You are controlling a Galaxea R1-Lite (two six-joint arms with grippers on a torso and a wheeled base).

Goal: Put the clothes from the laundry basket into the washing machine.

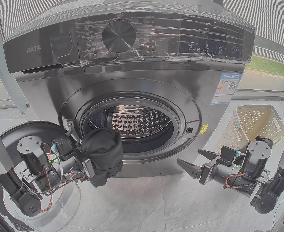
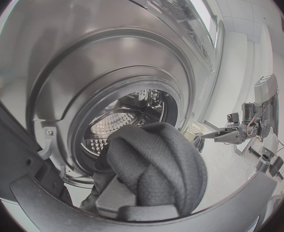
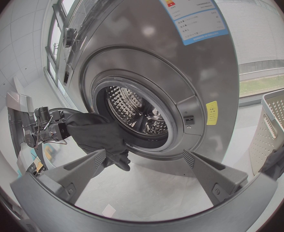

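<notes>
- Drum opening (image 1: 138, 126): lower-left part covered by black garment (image 1: 103, 155).
- Laundry basket (image 1: 258, 123): base hidden behind right arm (image 1: 258, 158); cropped at frame edge in right wrist view.
- Open door (image 1: 35, 128): largely masked by left arm (image 1: 32, 155), cropped at head view's lower edge.

Floor (image 1: 142, 207): grey tile. On it: washing machine (image 1: 132, 81), ahead of right gripper (image 1: 188, 155); laundry basket (image 1: 258, 123), beige, to gripper's right, beside machine.
</notes>
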